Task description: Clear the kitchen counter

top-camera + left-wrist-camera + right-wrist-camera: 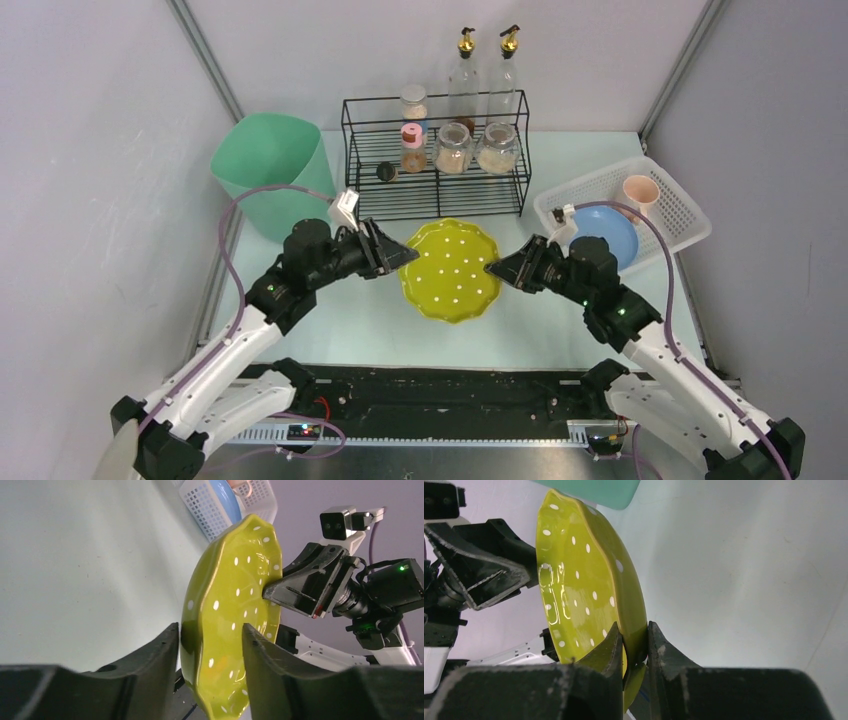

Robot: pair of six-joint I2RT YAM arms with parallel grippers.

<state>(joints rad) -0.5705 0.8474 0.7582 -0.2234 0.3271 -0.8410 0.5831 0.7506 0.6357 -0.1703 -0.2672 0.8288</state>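
Observation:
A yellow-green plate [450, 270] with white dots hangs well above the kitchen counter [360, 325], between my two grippers. My right gripper [497, 268] is shut on the plate's right rim; in the right wrist view both fingers pinch the rim [634, 630] of the plate [579, 580]. My left gripper [398, 255] is open around the left rim. In the left wrist view its jaws [207, 630] straddle the plate [235, 595], with a gap on the inner side. The right gripper [300, 590] shows at the plate's far edge.
A green bin [270, 170] stands at the back left. A black wire rack [430, 205] behind the plate holds several jars, with two oil bottles behind it. A white basket [690, 225] at the right holds a blue plate [605, 235] and a pink cup [640, 195].

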